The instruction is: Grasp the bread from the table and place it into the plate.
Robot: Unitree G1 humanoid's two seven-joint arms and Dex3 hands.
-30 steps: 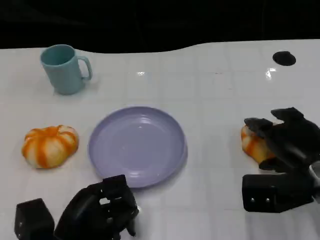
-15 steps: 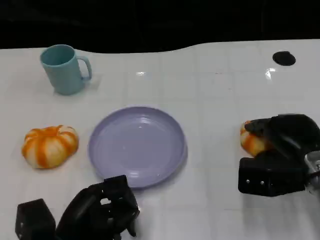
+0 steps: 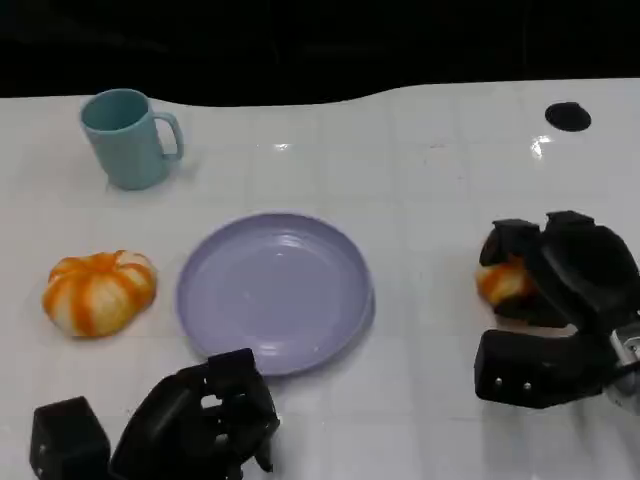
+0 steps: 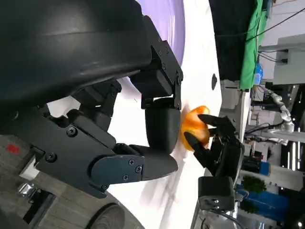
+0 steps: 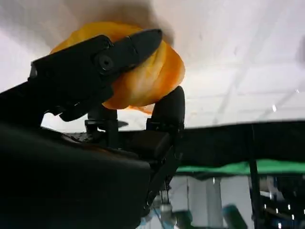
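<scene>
Right hand is wrapped around the bread at the table's right side — fingers curl over the top and far side of it, so only an orange patch shows in the head view. Right wrist view confirms contact: one black finger lies across the bread and another presses it from the opposite side, so it's pinched and held. Can't tell whether the bread is off the table or touching it. Left wrist view catches the same grip from across the table, the bread sitting in the right hand. Plate sits mid-table, well apart from the bread, with nothing on it. Left hand hovers at the near edge just in front of the plate, fingers curled in, holding nothing. Pumpkin-like orange and white thing lies left of the plate — teal mug stands behind it, handle to the right. Small black hole in the table at far right.
</scene>
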